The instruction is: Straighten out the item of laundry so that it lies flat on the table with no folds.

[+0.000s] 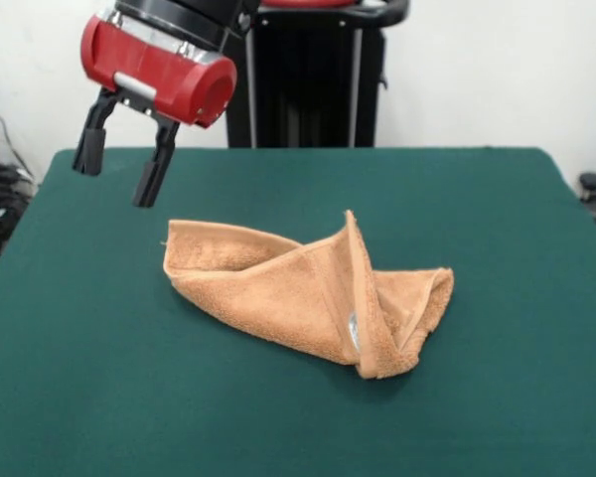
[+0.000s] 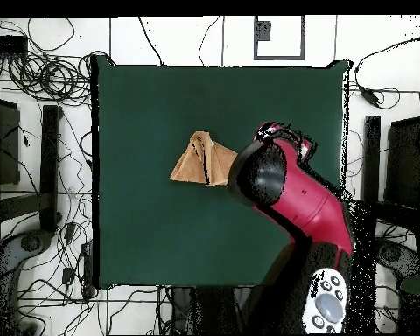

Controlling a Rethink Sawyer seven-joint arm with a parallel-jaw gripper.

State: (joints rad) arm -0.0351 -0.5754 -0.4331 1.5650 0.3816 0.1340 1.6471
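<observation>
The orange-tan towel (image 1: pixel 298 293) lies crumpled near the middle of the green table (image 1: pixel 79 397). It is folded over itself, with a ridge standing up at its right part and a small pale tag (image 1: pixel 354 332) at the fold. My gripper (image 1: pixel 114 182) hangs open and empty above the table, up and to the left of the towel's left corner and not touching it. In the overhead view the towel (image 2: pixel 202 162) shows as a folded wedge on the table (image 2: pixel 161 236). The red arm (image 2: pixel 292 192) lies just right of it and hides the gripper.
The black pedestal (image 1: pixel 308 79) stands at the table's far edge. Cables (image 2: pixel 38 74) and dark equipment lie on the floor around the table. A black caster (image 1: pixel 591 184) sits beyond the table's right edge.
</observation>
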